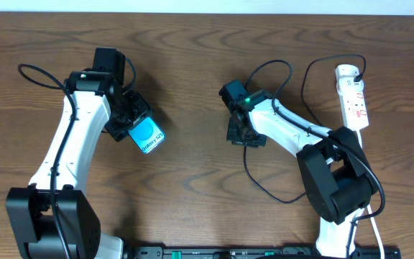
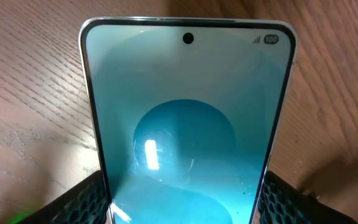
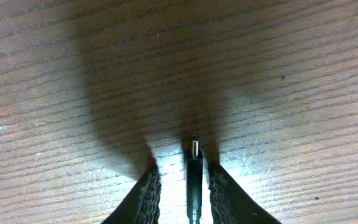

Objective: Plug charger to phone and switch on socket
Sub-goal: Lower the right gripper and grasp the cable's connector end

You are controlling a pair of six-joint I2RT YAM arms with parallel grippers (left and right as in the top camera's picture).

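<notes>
Your left pincer point(image 1: 130, 121) is clamped on the phone point(image 2: 188, 124), whose lit screen juts out ahead of its fingers. Your right pincer point(image 3: 182, 171) flanks the charger point(image 3: 194, 180) tip with slim gaps showing, so it does not grip yet. The socket point(image 1: 353, 97) lies well apart from it.

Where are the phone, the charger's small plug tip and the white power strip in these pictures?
phone point(image 2: 188, 143): left wrist view, middle of its lit screen.
charger point(image 3: 194, 149): right wrist view, on the small metal plug tip.
socket point(image 1: 356, 101): overhead view, middle of the white strip's body.
</notes>
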